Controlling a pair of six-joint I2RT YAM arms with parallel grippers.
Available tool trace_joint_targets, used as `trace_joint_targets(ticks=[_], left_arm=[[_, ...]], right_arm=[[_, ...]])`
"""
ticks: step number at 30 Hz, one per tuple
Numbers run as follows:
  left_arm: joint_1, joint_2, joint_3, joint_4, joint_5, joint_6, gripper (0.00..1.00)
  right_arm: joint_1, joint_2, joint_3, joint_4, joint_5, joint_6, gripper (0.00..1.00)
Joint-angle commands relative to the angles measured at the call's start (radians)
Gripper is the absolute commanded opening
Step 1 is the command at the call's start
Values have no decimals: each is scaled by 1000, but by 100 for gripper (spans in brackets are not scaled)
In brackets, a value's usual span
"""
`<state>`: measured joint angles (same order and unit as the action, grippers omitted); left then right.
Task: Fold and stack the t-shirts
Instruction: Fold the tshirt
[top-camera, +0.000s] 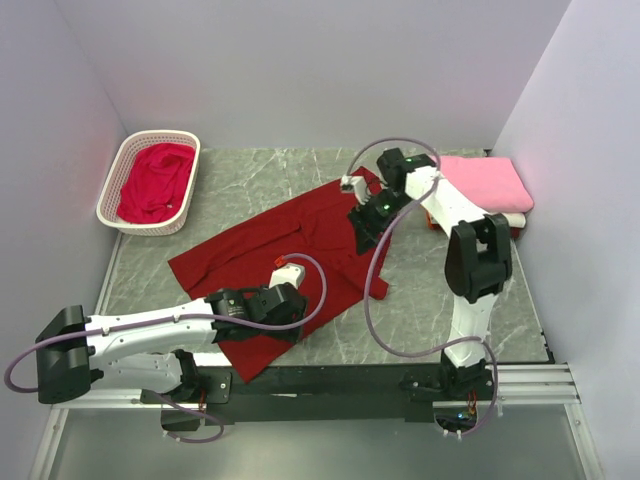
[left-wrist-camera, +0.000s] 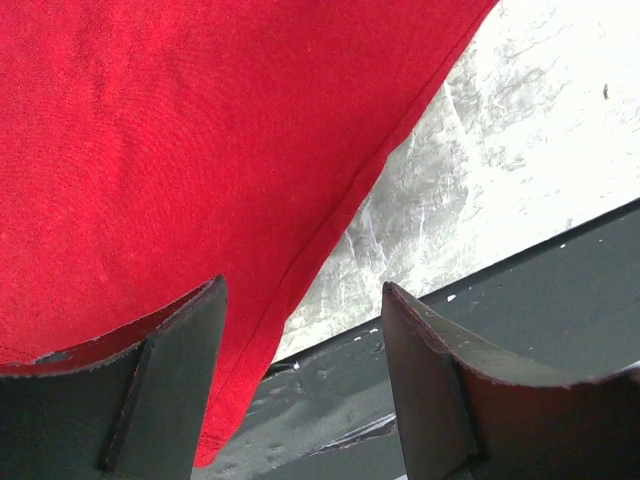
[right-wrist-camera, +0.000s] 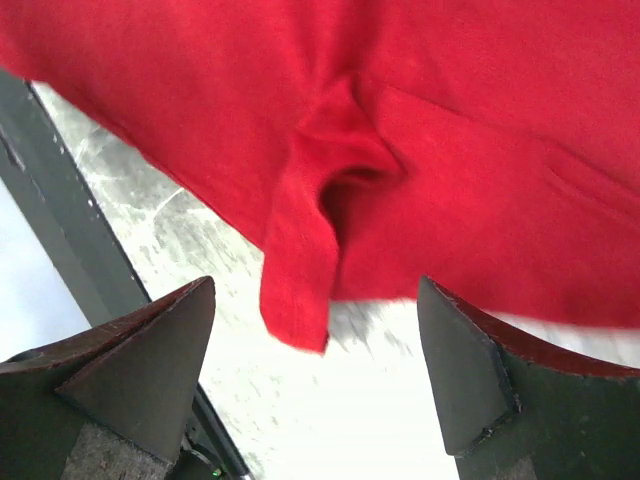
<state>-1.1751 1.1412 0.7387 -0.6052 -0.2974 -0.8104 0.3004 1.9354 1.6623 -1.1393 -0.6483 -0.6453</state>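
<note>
Dark red shirt (top-camera: 270, 235) lies spread on the surface (top-camera: 450, 300) for folding. Both my hands are apart, empty: left hand (left-wrist-camera: 300, 300) over the near hem, right hand (right-wrist-camera: 315, 290) over a puckered edge.

Basket (top-camera: 108, 195), white plastic lattice: far-left corner of the table, well apart from the left claw (top-camera: 285, 318), beyond it and to its left.

Tabletop (top-camera: 250, 180), grey marble pattern: lies beneath both claws; a bare patch shows between the fingertips of the right claw (top-camera: 362, 238).

Strip (top-camera: 350, 378), black: runs along the table's near edge, near the left claw.

Walls (top-camera: 300, 70), pale lilac: enclose three sides, well beyond the right claw.
</note>
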Motion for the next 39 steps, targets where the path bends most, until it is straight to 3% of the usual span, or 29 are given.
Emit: trace_joint_targets(ticks=[1,6,11,14,15,18,21,23,25,26,27,33,39], left_arm=[[-6,-17,-15,21,-22,-22,69],[-6,-27,-19,18,-16,-36,69],[-6,-46,-28,10,-17,-38,69],[-6,-46,-24,4,-22,-29,69],[-6,-41,-15,-2,-28,-27,69],[-6,-47,2,-16,-48,-26,68],[-6,-67,7,-30,-66,-29,69],[-6,-92,10,-34,-72,-35,68],[-6,-121,8,-45,-82,-41,68],[-6,-130,4,-50,-82,-45,68],[-5,-139,2,-53,-85,-47,68],[-6,-193,-7,-62,-108,-50,68],[-6,-216,-16,-45,-138,-42,69]], right_arm=[[58,62,50,-68,-65,-96,88],[85,171,114,-16,10,62,71],[114,154,24,39,58,127,59],[144,122,-13,36,76,133,44],[152,113,-21,35,78,137,27],[209,71,-13,42,78,165,0],[291,74,36,36,84,191,0],[339,91,77,21,111,214,15],[397,93,88,21,147,231,61],[407,85,88,16,176,231,76],[416,82,85,13,183,230,83],[372,-42,-1,21,177,191,90],[232,-127,-81,111,156,153,91]])
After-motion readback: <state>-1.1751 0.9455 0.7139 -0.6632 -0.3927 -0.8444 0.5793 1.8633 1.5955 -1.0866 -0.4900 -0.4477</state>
